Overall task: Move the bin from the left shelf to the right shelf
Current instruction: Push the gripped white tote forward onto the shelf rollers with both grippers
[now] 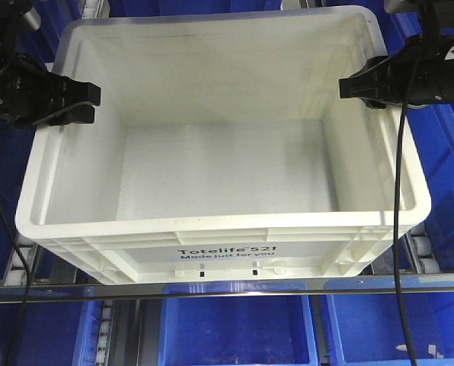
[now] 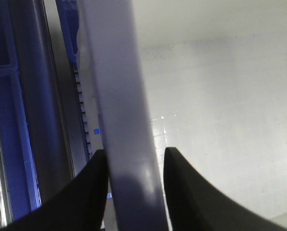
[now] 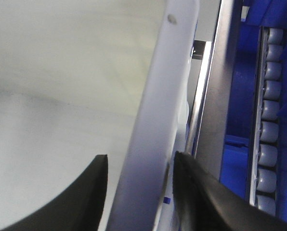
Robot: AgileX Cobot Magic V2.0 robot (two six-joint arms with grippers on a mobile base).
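The bin [image 1: 227, 183], a large white tote printed "Totelife 521", fills the front view and is empty. It is held up off the shelf rollers. My left gripper [image 1: 81, 104] straddles its left rim [image 2: 122, 120]. The outer and inner fingers hold the rim between them. My right gripper [image 1: 358, 88] straddles the right rim [image 3: 158, 110]. Its outer and inner fingers hold that rim between them. Both grippers are closed on the rims.
Blue bins [image 1: 238, 332] sit on the shelf level below and to both sides [image 1: 448, 175]. A metal rail [image 1: 227, 288] runs along the shelf front. Roller tracks [image 3: 268, 110] flank the bin, and black cables [image 1: 398, 229] hang from the arms.
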